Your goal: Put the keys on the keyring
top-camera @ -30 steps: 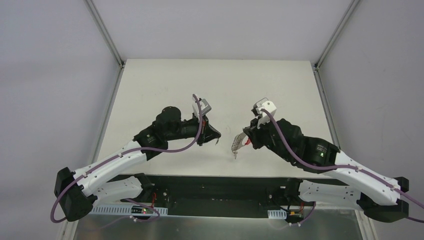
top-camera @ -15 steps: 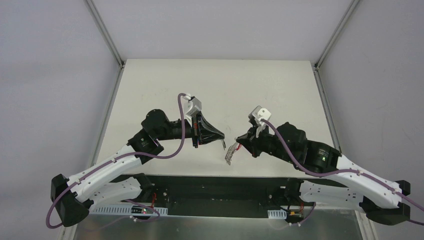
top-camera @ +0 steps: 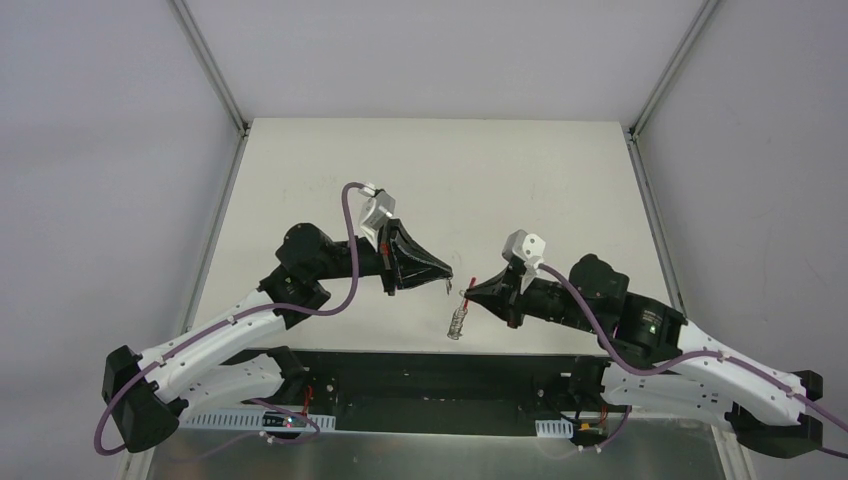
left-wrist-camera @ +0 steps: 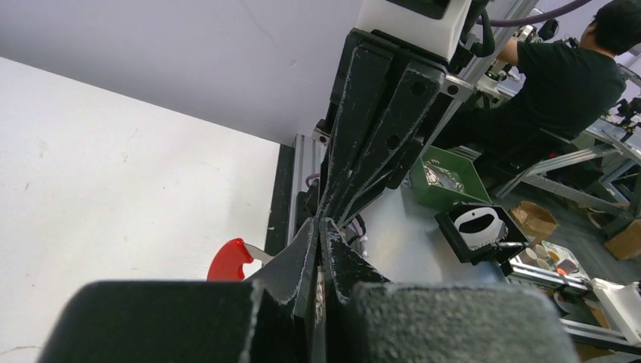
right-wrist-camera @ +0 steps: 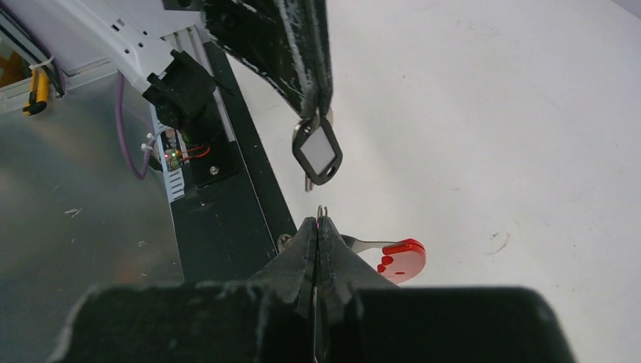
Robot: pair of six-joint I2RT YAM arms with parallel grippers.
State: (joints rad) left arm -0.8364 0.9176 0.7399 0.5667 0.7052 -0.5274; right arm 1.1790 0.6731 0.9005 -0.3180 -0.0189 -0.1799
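Observation:
My left gripper (top-camera: 446, 281) is shut on the small black-headed key (right-wrist-camera: 317, 151). In the right wrist view the key hangs from the left gripper's fingertips (right-wrist-camera: 306, 83), its short blade pointing down. My right gripper (top-camera: 469, 292) is shut on a thin wire loop (right-wrist-camera: 321, 211) of the keyring (top-camera: 458, 322), which dangles below it over the table's front edge. The red tag (right-wrist-camera: 402, 259) sticks out from the tip of my right gripper (right-wrist-camera: 318, 224); it also shows in the left wrist view (left-wrist-camera: 229, 259). The two grippers' tips nearly meet, with the key just above the loop. From my left gripper (left-wrist-camera: 319, 224) the key is mostly hidden.
The white table (top-camera: 430, 180) ends at a black front rail (top-camera: 420, 370) just under both grippers. Beyond the table, the left wrist view shows a green bin (left-wrist-camera: 442, 178), a black box (left-wrist-camera: 480, 227) and a person in black (left-wrist-camera: 559, 83).
The left gripper has risen; the right one has moved toward it and toward the front edge. The right gripper has turned, and the keyring still hangs below it. The gap between tips has narrowed.

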